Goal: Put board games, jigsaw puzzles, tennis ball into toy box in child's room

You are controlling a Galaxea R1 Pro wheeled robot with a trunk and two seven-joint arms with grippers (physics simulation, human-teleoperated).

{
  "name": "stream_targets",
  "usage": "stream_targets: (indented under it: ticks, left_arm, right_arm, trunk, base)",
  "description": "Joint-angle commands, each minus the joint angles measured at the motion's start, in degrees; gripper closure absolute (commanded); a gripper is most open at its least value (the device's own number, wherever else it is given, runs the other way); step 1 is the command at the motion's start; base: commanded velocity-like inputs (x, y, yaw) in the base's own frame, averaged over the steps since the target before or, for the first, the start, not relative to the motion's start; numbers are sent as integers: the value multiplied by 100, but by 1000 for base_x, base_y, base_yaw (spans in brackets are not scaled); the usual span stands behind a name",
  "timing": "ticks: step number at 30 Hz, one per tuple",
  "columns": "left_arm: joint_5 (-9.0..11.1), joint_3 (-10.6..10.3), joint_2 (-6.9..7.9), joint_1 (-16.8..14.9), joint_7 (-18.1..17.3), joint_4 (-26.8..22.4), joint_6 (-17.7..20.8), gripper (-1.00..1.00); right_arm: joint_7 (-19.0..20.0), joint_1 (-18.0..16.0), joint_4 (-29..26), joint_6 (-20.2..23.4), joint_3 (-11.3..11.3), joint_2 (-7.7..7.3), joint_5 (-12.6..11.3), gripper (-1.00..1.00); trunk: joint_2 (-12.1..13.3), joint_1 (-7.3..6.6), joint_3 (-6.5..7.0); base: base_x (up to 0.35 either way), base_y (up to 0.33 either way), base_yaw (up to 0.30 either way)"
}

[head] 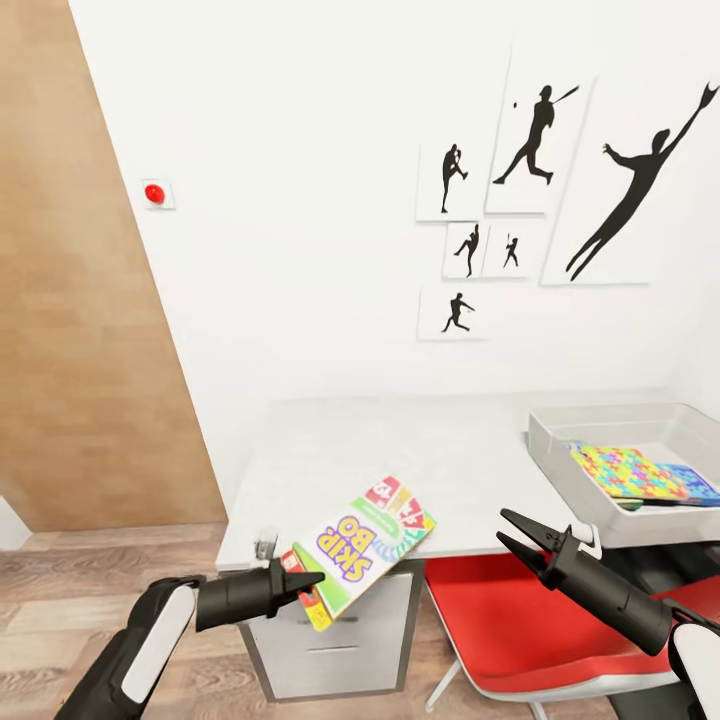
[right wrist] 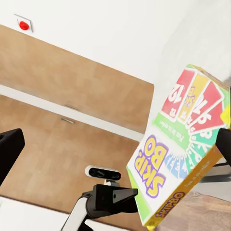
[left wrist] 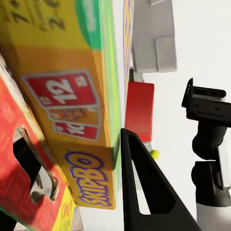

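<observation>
Left pincer [head: 300,585] clamps Skip-Bo box [head: 365,548] at its lower-left end, lower centre of frame; long axis runs up-right over tabletop [head: 400,450] edge. Toy box [head: 590,480] at right edge (jigsaw puzzle [head: 625,470] already inside). Carry goes rightward. Right pincer [head: 520,540] spread, empty, nearer toy box.

A red chair [head: 520,625] stands on the wood floor [head: 60,590] below black silhouette pictures of ball players [head: 545,190] on the white wall [head: 300,200], with a red button [head: 154,193] near the wooden panel [head: 70,300].
</observation>
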Motion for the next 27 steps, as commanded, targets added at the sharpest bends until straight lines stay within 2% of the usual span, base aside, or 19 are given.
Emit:
stream_targets:
  ticks: [1,3,5,7,9,11,14,16,18,21,27]
  left_arm:
    - [13,-6,61,-6,-22,-7,31,100]
    - [38,-12,228,-11,-24,-91,31,100]
    - [94,-17,484,-13,-59,-268,31,100]
    - [293,-28,782,-14,-301,-395,31,100]
    - [608,-45,1118,-14,-802,-451,31,100]
    - [824,-106,1502,-13,-1401,-474,31,100]
    - [949,-211,2073,-14,-2319,-484,31,100]
    - [973,-240,2325,-14,-2895,-470,31,100]
    - [979,-253,2462,-14,-3293,-457,31,100]
    - [955,-254,2538,-14,-3543,-414,31,100]
    - [910,-253,2551,-14,-3586,-403,31,100]
  right_arm:
    - [38,-5,2,27,-8,1,34,-100]
    - [37,-5,4,27,-12,0,34,-100]
    - [38,-5,5,27,-15,0,34,-100]
    - [37,-5,5,27,-14,0,34,-100]
    - [36,-5,5,27,-11,4,34,-100]
    - [44,-5,2,27,-14,7,34,-100]
    - [43,-5,0,27,-12,12,34,-100]
    - [39,-5,0,27,-10,15,38,-100]
    - [14,-5,-2,27,-3,17,41,-100]
    - [-79,-5,3,27,0,23,43,-100]
    - [-97,-5,-3,27,-16,27,35,-100]
  trunk:
    - [38,-23,13]
    - [118,-67,49]
    - [199,-111,84]
    - [279,-155,120]
    - [359,-198,156]
    - [439,-242,192]
    - [560,-308,246]
    - [640,-352,282]
    - [720,-396,318]
    - [840,-462,372]
    - [1081,-594,479]
  base:
    - [0,0,0]
    - [0,0,0]
    - [0,0,0]
    - [0,0,0]
    - [0,0,0]
    - [0,0,0]
    - [0,0,0]
    - [0,0,0]
    - [0,0,0]
    - [0,0,0]
    - [0,0,0]
